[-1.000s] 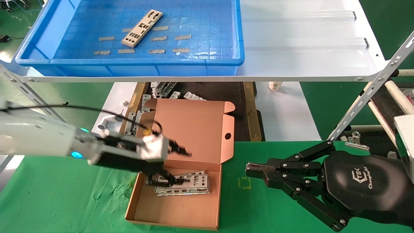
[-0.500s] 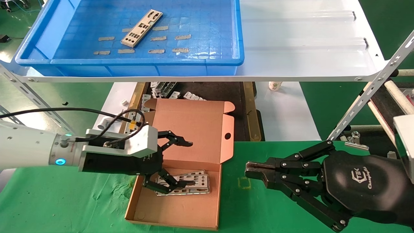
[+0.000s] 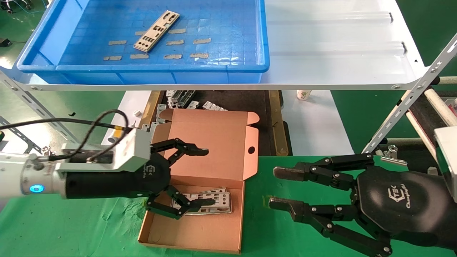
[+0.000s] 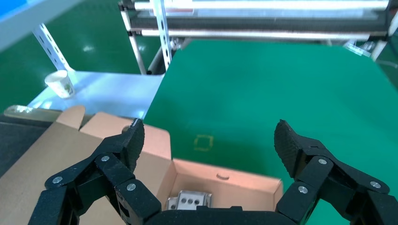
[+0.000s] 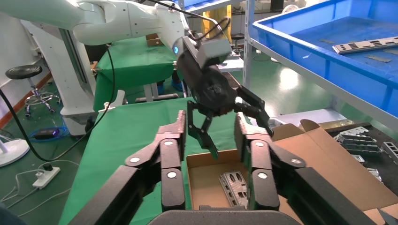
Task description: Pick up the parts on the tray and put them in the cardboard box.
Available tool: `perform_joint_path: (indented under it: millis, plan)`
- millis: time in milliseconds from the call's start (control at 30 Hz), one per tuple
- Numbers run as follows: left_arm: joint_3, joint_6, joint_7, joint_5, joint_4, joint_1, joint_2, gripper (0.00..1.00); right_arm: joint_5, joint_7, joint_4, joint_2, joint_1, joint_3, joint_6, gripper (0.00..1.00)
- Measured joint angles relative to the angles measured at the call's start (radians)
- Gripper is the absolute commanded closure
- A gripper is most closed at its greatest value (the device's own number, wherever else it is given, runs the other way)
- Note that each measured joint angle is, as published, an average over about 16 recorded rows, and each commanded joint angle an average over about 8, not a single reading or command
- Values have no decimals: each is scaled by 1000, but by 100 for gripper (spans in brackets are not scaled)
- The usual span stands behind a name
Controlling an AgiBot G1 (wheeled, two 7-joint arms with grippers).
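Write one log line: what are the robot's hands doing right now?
left hand: open over cardboard box, empty | right hand: open, idle above green table | parts: stack in box, one on tray

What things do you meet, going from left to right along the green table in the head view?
Left gripper, jaws open → metal plates in the cardboard box → small yellow square mark on the green cloth → right gripper, jaws open.
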Motion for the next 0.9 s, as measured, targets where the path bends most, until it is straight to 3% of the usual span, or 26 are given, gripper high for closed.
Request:
perform_joint_path:
  millis: [900]
  plan:
    - [-266, 53, -240, -261, -347, 240, -198, 0, 0, 0, 0, 0, 0, 0, 0, 0]
